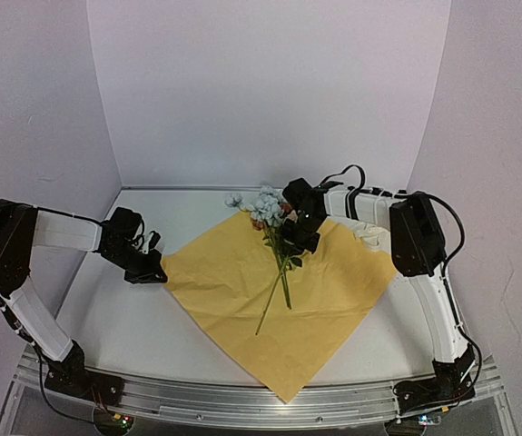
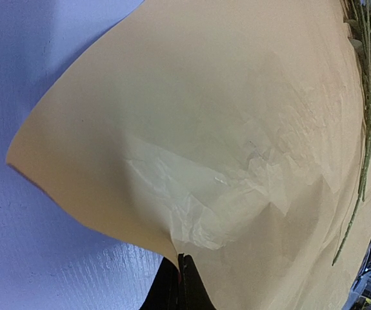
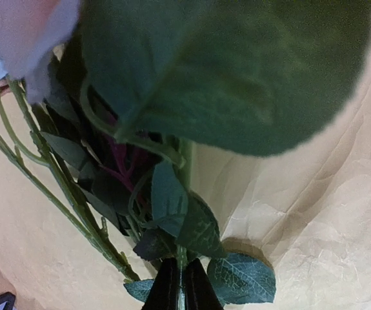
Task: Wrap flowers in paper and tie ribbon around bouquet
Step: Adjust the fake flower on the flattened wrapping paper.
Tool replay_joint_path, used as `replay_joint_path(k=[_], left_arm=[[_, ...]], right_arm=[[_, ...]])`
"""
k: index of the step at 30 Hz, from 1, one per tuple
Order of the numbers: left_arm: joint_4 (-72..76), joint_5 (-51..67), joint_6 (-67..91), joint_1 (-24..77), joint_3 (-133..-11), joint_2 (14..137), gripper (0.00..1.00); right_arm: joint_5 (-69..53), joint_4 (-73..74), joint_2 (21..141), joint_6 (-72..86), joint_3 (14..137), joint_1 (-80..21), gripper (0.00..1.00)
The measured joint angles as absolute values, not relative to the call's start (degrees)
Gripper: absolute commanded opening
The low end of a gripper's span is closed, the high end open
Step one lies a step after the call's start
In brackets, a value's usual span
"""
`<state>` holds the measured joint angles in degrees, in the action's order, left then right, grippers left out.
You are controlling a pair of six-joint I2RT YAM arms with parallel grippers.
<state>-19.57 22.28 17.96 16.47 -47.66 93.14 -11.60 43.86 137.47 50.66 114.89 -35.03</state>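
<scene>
Two clamped grips: left gripper (image 2: pixel 182 266) on paper (image 1: pixel 233 291), right gripper (image 3: pixel 180 274) on flowers (image 1: pixel 266 208).

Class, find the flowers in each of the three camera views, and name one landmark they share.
Top external: flowers centre, on the paper.
Left wrist: flowers' stems along the right edge.
Right wrist: flowers' leaves and stems fill the frame.
Shared landmark: the yellow paper underneath.

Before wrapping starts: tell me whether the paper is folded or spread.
Spread: the paper lies open, yellow face up, flowers on top, nothing folded over.
</scene>
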Motion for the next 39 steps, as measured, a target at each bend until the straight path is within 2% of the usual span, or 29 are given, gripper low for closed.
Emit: replay_joint_path(k=[9, 15, 19, 26, 33, 39], left_arm=[[-19.6, 21.1, 18.0, 16.5, -47.7, 93.1, 0.00], [-19.6, 20.8, 17.9, 16.5, -47.7, 93.1, 0.00], [-19.6, 20.8, 18.0, 16.5, -47.7, 93.1, 0.00], [-19.6, 20.8, 18.0, 16.5, -47.7, 93.1, 0.00], [-19.6, 20.8, 18.0, 16.5, -47.7, 93.1, 0.00], [-19.6, 20.9, 18.0, 16.5, -47.7, 93.1, 0.00]], right_arm=[[-11.5, 40.2, 127.4, 51.8, 103.5, -35.1, 0.00], [-11.6, 40.1, 122.7, 51.6, 102.1, -35.2, 0.00], [-13.6, 42.7, 122.4, 48.2, 104.6, -35.1, 0.00], [-23.5, 48.7, 125.5, 39.0, 117.4, -33.0, 0.00], [-29.2, 50.9, 129.7, 32.0, 119.5, -29.4, 0.00], [-29.5, 51.7, 134.8, 26.6, 120.5, -29.1, 0.00]])
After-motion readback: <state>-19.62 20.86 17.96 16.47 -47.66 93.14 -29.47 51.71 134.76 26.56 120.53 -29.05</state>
